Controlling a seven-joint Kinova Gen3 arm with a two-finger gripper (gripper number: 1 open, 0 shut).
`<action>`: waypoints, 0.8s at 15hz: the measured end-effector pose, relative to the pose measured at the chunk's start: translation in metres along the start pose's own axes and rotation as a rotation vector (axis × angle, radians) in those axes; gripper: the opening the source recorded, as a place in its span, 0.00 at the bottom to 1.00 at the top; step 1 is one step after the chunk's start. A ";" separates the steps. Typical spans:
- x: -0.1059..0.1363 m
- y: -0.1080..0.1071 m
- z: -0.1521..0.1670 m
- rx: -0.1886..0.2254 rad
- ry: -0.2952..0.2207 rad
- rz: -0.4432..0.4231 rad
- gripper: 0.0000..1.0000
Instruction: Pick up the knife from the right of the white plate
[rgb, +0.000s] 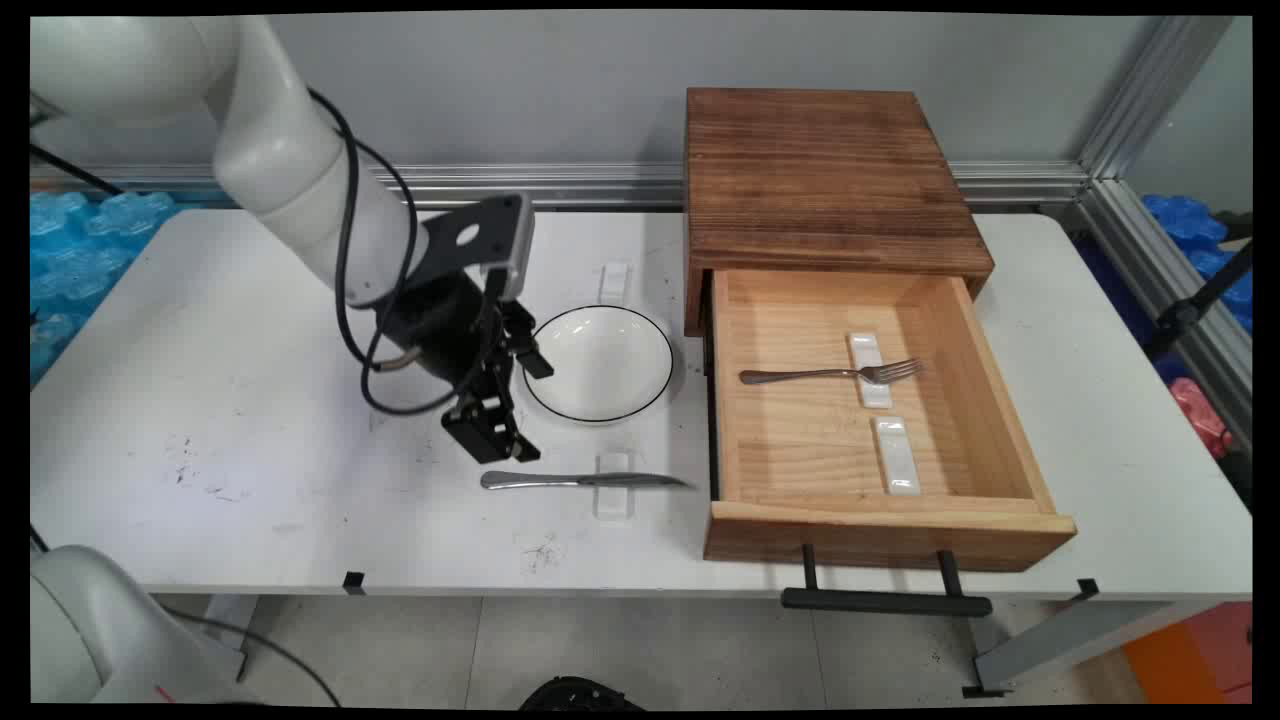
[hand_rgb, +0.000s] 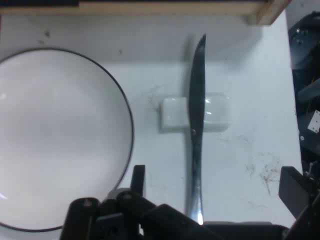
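My gripper hangs open low over the table, between a white plate with a black rim and a silver knife. The knife lies flat across a small white rest, handle pointing left. In the hand view the gripper stands astride the handle end of the knife, one finger by the plate and the other finger on the far side. The rest sits under the blade near the handle. Nothing is held.
A wooden cabinet stands at the right with its drawer pulled open, black handle overhanging the table edge. Inside, a fork lies on one white rest; a second rest is bare. Another rest lies behind the plate.
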 end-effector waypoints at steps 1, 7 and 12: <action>-0.003 0.001 0.006 0.001 -0.005 0.000 1.00; -0.019 0.005 0.048 0.007 -0.042 -0.015 1.00; -0.023 0.005 0.075 0.001 -0.054 -0.016 1.00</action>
